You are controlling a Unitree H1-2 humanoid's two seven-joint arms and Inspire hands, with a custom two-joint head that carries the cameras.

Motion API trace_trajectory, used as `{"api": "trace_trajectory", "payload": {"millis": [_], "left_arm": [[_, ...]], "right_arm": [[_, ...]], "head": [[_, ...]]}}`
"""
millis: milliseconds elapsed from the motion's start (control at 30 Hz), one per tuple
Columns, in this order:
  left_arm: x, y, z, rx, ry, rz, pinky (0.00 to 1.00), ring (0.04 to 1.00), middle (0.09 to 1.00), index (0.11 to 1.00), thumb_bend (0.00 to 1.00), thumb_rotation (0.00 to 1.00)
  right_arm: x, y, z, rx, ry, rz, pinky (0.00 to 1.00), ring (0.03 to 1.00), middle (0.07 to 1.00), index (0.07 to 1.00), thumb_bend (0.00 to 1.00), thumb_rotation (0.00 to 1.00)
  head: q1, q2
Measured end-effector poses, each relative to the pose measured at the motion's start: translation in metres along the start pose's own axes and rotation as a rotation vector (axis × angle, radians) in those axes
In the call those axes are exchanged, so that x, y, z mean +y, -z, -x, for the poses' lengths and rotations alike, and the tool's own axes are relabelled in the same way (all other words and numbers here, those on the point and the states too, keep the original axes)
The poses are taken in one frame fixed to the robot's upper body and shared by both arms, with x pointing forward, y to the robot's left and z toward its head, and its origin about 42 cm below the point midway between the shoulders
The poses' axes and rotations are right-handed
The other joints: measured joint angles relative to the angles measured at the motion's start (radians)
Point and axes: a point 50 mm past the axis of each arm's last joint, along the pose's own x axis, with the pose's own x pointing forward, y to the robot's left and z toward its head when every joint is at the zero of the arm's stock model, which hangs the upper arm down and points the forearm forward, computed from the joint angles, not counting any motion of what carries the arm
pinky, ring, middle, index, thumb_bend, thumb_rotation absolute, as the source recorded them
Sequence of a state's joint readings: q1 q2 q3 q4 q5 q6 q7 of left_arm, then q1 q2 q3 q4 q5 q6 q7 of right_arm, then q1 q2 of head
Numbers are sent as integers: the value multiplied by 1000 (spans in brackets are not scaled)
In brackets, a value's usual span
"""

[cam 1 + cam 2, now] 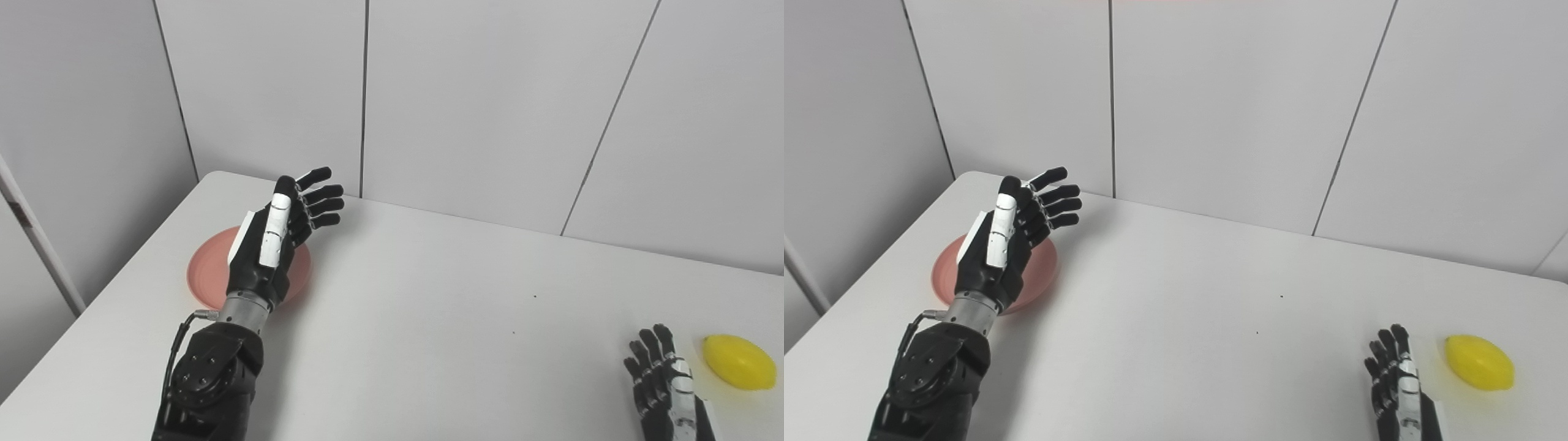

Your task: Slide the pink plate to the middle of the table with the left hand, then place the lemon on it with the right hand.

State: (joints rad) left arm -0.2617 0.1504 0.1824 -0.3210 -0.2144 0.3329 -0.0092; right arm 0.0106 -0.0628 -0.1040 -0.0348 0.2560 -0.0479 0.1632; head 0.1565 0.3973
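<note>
Nearest the camera, at the bottom edge of the white table (pixel 429 318), the right hand (pixel 664 380) rests low with its fingers spread and nothing in them, just left of the lemon (pixel 738 361) and not touching it; it looks parked there so the later pick-up needs only a short reach. The lemon lies on its side near the table's right edge, well apart from the pink plate (pixel 211 269), which sits far across the table toward its left rear corner. That spacing leaves the table's middle free as the target spot. Farther back, the left hand (pixel 275 242) hangs over the plate with fingers apart and extended toward the table's back edge, gripping nothing; the palm is well clear of the plate's surface, though the hand hides most of the plate's centre. The pose suggests a hand being set to press or hook the plate for sliding, so the first step appears barely begun: the plate is not yet at the table's middle. Counted: one plate, one lemon, two hands, one table. Behind the table stand plain grey wall panels (pixel 490 92).
</note>
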Motion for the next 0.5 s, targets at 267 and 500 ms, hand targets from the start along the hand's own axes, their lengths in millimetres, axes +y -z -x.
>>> {"api": "trace_trajectory", "payload": {"millis": [267, 500], "left_arm": [[57, -10, -42, -16, -16, -42, 706, 709, 702, 734, 938, 1000], [69, -13, -52, -21, -17, -57, 698, 704, 679, 729, 924, 1000]], "right_arm": [[1, 0, 0, -1, 0, 1, 1000, 968, 972, 986, 563, 967], [3, -1, 1, -5, -2, 0, 1000, 980, 977, 996, 551, 980]], "head": [[-2, -3], [5, 0]]}}
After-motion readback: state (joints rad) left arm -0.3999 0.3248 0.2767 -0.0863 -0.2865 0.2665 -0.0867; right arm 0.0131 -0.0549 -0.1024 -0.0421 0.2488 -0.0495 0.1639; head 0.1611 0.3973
